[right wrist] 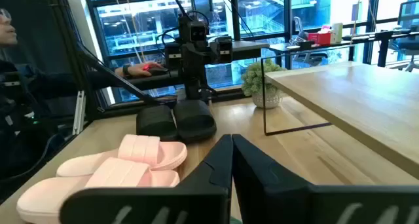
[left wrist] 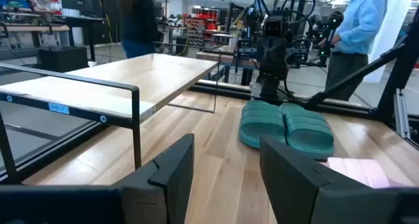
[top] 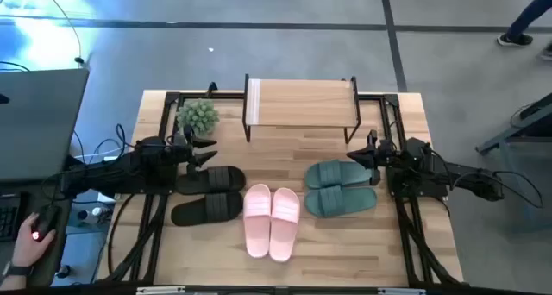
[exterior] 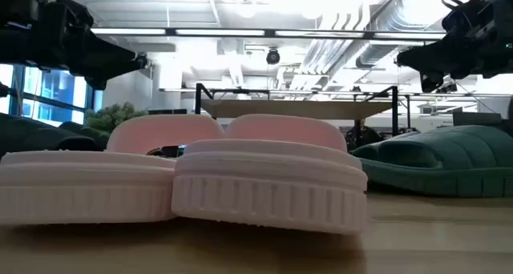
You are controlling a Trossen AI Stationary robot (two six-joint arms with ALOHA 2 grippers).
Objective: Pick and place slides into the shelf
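- Three pairs of slides lie on the wooden bench (top: 345,243), none of them on the shelf (top: 301,100), which stands at the far middle of the bench with its plank top bare.
- Black slides (top: 210,193) lie on the left side of the bench, one beyond the other, their length running left to right.
- Pink slides (top: 271,221) sit side by side at the near middle, touching each other, just right of the black pair.
- Green slides (top: 341,187) lie on the right side, stacked near and far like the black pair, touching each other.
- Left claw (top: 207,152) hovers over the far edge of the black slides; in the left wrist view its fingers (left wrist: 171,171) stand apart with a clear gap, holding nothing.
- Right claw (top: 360,155) hovers at the far right end of the green slides; in the right wrist view its fingers (right wrist: 219,160) are pressed together, empty.
- A small green plant (top: 197,116) stands on the bench just left of the shelf.
- A person's hand (top: 33,235) rests on a mouse at the far left, off the bench.
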